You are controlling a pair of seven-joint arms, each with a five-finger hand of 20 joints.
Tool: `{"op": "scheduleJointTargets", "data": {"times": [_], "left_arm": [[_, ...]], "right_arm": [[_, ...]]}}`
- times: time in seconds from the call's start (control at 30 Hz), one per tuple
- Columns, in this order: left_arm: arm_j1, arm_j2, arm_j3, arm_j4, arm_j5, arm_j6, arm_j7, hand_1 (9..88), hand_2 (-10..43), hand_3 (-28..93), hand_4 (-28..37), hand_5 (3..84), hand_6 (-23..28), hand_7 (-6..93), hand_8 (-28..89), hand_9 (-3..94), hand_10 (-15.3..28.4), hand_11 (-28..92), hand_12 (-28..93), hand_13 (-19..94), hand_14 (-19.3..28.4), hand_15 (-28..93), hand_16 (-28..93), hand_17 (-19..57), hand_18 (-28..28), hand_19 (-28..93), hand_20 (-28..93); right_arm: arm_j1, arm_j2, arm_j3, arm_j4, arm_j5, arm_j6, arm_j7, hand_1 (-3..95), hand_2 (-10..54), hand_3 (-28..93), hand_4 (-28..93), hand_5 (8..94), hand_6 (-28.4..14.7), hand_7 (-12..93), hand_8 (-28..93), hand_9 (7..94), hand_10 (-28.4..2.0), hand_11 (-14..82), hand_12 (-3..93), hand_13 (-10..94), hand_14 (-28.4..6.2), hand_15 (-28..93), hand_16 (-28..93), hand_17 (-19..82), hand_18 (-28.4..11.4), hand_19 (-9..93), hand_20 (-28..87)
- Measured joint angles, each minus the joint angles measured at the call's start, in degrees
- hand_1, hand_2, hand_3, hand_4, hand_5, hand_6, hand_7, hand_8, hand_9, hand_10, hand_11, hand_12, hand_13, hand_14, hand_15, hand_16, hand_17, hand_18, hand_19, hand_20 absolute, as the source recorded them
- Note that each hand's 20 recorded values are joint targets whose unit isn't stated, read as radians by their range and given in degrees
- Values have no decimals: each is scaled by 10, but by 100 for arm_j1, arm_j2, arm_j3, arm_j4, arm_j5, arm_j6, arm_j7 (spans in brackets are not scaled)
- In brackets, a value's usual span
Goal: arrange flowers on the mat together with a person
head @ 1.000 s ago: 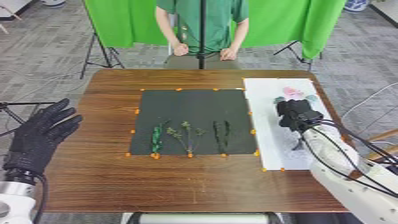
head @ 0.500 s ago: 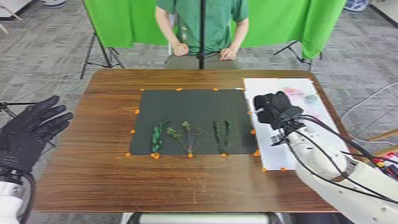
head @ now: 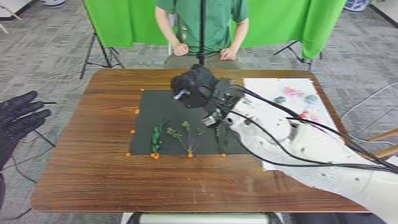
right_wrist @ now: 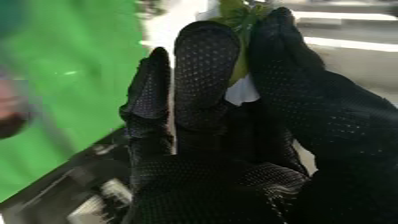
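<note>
1. Right hand (head: pixel 197 84): over the far part of the mat (head: pixel 160 109); in the right wrist view, thumb and fingers pinch a green sprig (right_wrist: pixel 233 15) between them.
2. Left hand (head: pixel 19 117): beside the table (head: pixel 80 175), its fingers straight and apart.
3. Leafy stem (head: pixel 156 141) and thin stems (head: pixel 188 142): side by side on the mat's near part.
4. Pink flower (head: pixel 291 91): on the white sheet (head: pixel 259 86), right of the mat.
</note>
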Motion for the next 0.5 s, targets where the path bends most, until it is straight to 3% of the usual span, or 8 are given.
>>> {"op": "scheduleJointTargets", "data": {"times": [0.23,0.5], "left_arm": [[-151,117,286,45,-1,18,34,250,-7,681,-230,377,45,164,-65,327,132,211,171,306,160,247,33,-48,224,388,117],[-202,269,337,41,-2,28,98,250,-7,681,-230,377,45,165,-65,327,133,212,171,306,160,246,34,-49,224,388,117]], "right_arm": [[414,-933,-441,307,-105,-224,-353,531,-95,833,-283,610,34,615,36,758,-41,260,532,735,3,541,437,299,-164,748,468],[703,-1759,-1031,1226,-397,-503,-657,533,-95,825,-283,610,37,616,26,760,-37,254,530,729,4,547,435,290,-162,737,466]]}}
